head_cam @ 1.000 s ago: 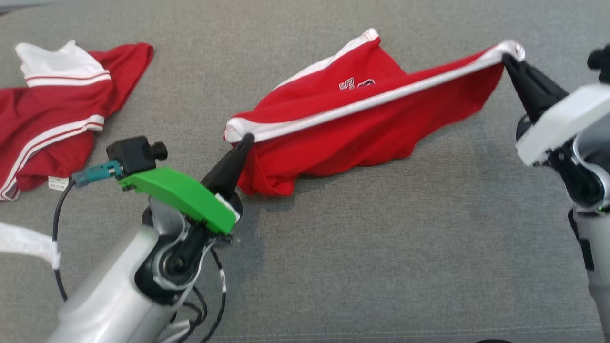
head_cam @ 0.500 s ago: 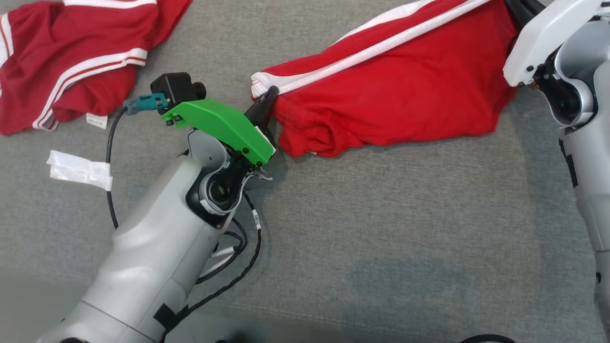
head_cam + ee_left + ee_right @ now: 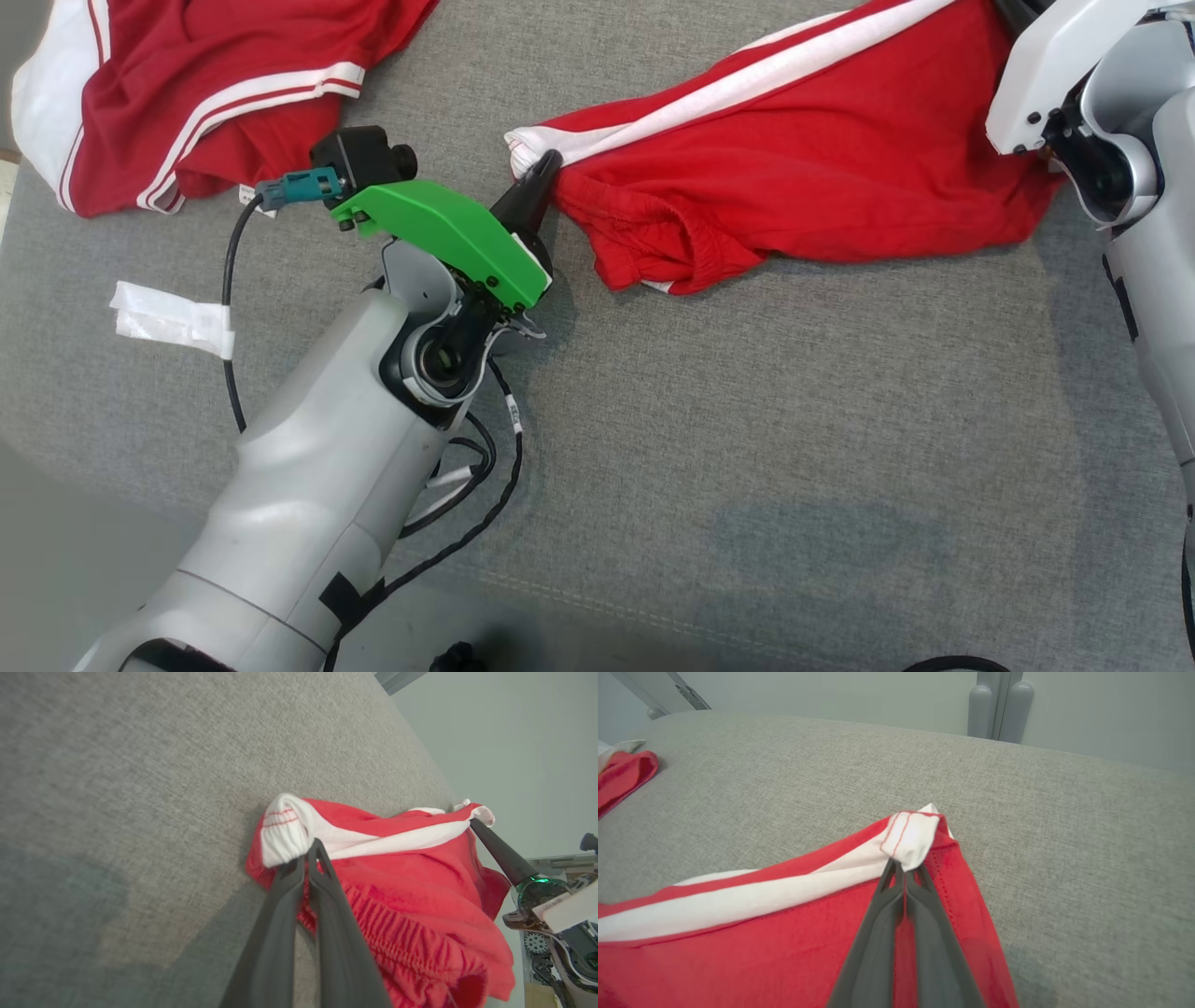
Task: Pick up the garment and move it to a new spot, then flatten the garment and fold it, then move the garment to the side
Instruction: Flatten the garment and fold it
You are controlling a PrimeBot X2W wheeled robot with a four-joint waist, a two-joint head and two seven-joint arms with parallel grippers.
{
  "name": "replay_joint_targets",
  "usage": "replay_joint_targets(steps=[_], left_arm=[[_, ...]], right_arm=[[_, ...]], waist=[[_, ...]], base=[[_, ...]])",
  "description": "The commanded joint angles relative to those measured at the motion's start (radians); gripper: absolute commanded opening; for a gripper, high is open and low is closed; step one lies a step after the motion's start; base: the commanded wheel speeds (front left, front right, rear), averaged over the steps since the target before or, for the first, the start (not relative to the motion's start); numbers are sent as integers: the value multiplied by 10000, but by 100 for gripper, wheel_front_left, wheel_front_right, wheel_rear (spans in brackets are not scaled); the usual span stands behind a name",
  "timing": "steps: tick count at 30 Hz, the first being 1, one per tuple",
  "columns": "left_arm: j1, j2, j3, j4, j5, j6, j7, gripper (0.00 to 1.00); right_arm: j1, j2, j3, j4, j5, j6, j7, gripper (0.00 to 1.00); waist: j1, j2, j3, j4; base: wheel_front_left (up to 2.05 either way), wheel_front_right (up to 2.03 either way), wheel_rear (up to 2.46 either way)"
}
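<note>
The garment [image 3: 822, 168] is bright red cloth with a white side stripe, stretched between my two grippers on the grey surface. My left gripper [image 3: 546, 163] is shut on its white-banded left corner [image 3: 287, 830], seen close in the left wrist view with both fingers [image 3: 280, 924] pressed together. My right gripper [image 3: 901, 865] is shut on the other white corner [image 3: 910, 835]; in the head view its fingers sit behind the white wrist housing [image 3: 1055, 65] at the top right. The garment's lower edge [image 3: 672, 271] lies on the surface. The right gripper's fingers [image 3: 500, 851] also show in the left wrist view.
A second, darker red garment [image 3: 187, 84] with white stripes lies at the far left. A white tape tab [image 3: 168, 317] on a black cable [image 3: 229, 355] rests by my left forearm. The grey padded surface [image 3: 747, 448] spreads wide toward the near edge.
The head camera has tipped down, so everything has slid up the picture. The garment lies lower and has moved nearer, its bottom edge now bunched on the surface.
</note>
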Motion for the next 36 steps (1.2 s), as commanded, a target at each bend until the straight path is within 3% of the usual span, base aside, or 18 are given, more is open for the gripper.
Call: replay_joint_targets(steps=[1, 2, 3, 4, 5, 9, 13, 15, 19, 25, 29, 33, 36], left_arm=[[45, 31, 11, 113, 16, -27, -6, 16], [70, 26, -5, 151, 32, -20, -9, 38], [101, 14, -17, 185, 40, -19, -18, 53], [130, 3, -21, 218, 42, -14, -41, 95], [172, -6, -29, 249, 45, -12, -65, 100], [507, 353, -454, 355, 632, -78, -375, 100], [774, 908, -1020, -379, 1951, 19, -1606, 100], [1505, 1396, -1434, -1040, 2817, 723, -2388, 100], [2054, 1836, -1581, -2281, 3592, 1461, -2844, 100], [2855, 1984, -1127, -3518, 4964, 1979, -3086, 100], [3602, 1554, -169, -4040, 5917, 1708, -3075, 100], [4254, 1006, 820, -4025, 6517, 923, -3078, 100], [4529, 689, 1153, -3814, 6755, 575, -3079, 100]], right_arm=[[-85, -108, 29, 105, 42, -18, -86, 0], [-120, -121, 56, 168, 29, -19, -127, 28], [-145, -109, 122, 218, 38, -19, -179, 71], [-165, -85, 186, 256, 65, -18, -239, 100], [-166, -72, 284, 283, 56, -18, -304, 100], [193, -197, 1236, 172, 180, -15, -31, 100], [294, -725, 2110, -678, 1019, -15, 1316, 100], [490, -1385, 2453, -1255, 1501, -16, 2229, 100], [454, -1968, 2068, -1412, 1527, -16, 2737, 100], [804, -2582, 1946, -998, 1321, -18, 3042, 100], [1097, -2625, 1740, -494, 1528, -16, 3087, 100], [1343, -2465, 1656, -30, 1797, -9, 3084, 100], [1483, -2316, 1635, 174, 1991, -6, 3133, 100]], waist=[[0, 0, -64, -4], [0, 0, -89, -18], [0, 0, -121, -43], [0, 0, -155, -78], [0, 0, -203, -120], [0, 0, -744, -351], [0, 0, -1245, -581], [0, 0, -1432, -624], [0, 0, -1327, -385], [0, 0, -942, 369], [0, 0, -779, 767], [0, 0, -763, 1010], [0, 0, -811, 1086]], base=[[0, 0, 0], [0, 0, 0], [0, 0, 0], [0, 0, 0], [0, 0, 0], [0, 0, 0], [0, 0, 0], [0, 0, 0], [0, 0, 0], [0, 0, 0], [0, 0, 0], [0, 0, 0], [0, 0, 0]])
